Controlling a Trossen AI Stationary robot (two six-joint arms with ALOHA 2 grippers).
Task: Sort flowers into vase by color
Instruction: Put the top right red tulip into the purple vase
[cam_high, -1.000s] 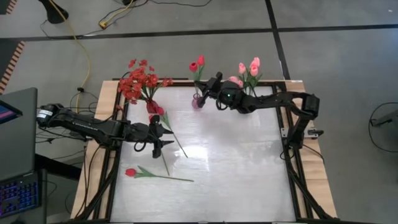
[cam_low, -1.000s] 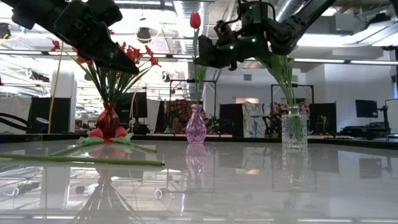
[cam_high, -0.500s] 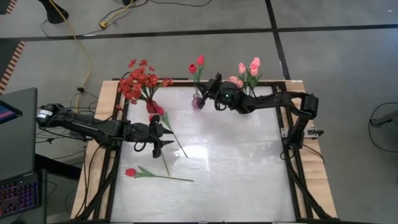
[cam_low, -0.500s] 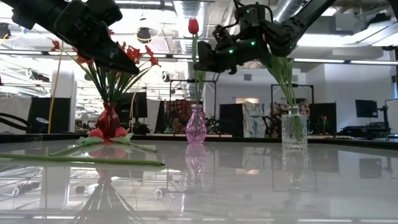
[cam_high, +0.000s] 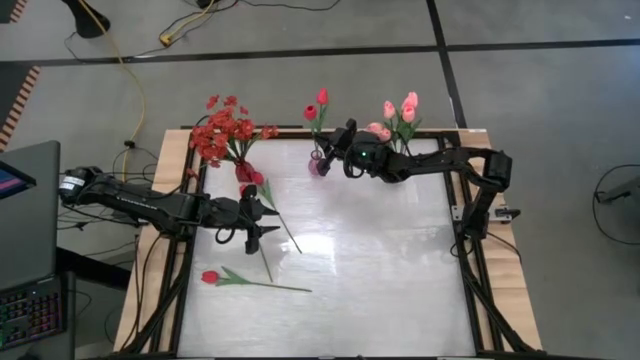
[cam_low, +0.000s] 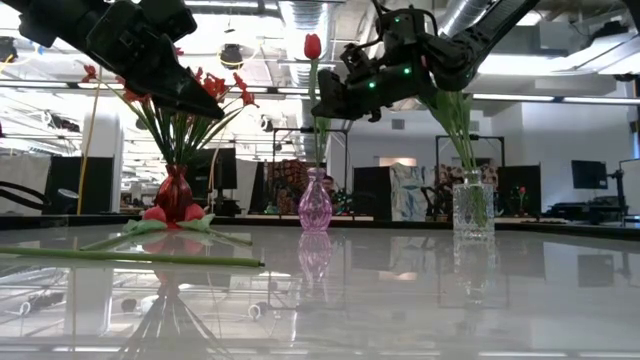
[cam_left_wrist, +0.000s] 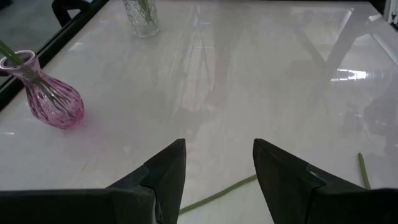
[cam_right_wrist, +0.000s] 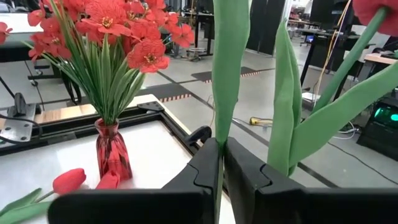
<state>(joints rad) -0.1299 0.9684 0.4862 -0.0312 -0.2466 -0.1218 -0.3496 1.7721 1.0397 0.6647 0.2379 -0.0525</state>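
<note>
The right gripper (cam_high: 338, 146) is seen held above the pink vase (cam_high: 317, 163) at the table's (cam_high: 380, 270) far edge; in the right wrist view its fingers (cam_right_wrist: 202, 168) are nearly together, with the green stem of a red tulip (cam_high: 322, 97) pinched between them. That tulip's stem stands in the pink vase (cam_low: 314, 205), the bud (cam_low: 312, 46) upright above it in the low view. A second red bud (cam_high: 310, 110) is seen just beside it from above. The pink tulips (cam_high: 402, 112) are held in a clear vase (cam_low: 473, 210) to the right of the pink one. The sprays of small red blossoms (cam_high: 228, 130) are held in a red vase (cam_high: 243, 172) at the far left. Two red tulips (cam_low: 170, 213) lie on the table at the foot of the red vase (cam_low: 174, 193), touching it or just beside it. A further red tulip (cam_high: 250, 280) lies flat nearer the front left. The left gripper (cam_high: 268, 218) is held low over the table's left side, above the stems lying there; its fingers (cam_left_wrist: 166, 174) are apart and nothing is between them.
</note>
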